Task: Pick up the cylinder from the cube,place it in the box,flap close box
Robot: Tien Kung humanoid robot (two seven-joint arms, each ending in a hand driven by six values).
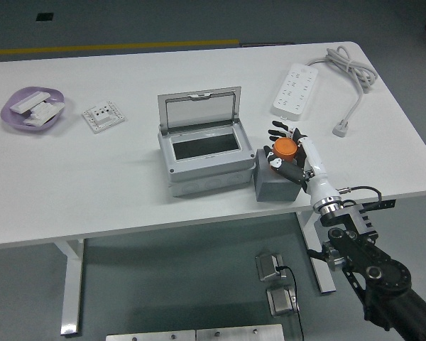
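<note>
The orange cylinder (285, 148) is being grasped by the right hand (290, 154) on the grey cube (274, 186); the open-lidded box (204, 162), at nine o'clock, is awaiting placement and closing.

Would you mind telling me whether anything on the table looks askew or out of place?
Nothing stands out. The grey box sits with its lid up, the right hand grasps the orange cylinder over the cube.

Right hand (292, 153) with white palm shell, black fingers (278, 126) with pale joint marks, silver ribbed wrist ring behind the fingers, black jointed forearm beyond it, thin black cable looping beside the wrist
</note>
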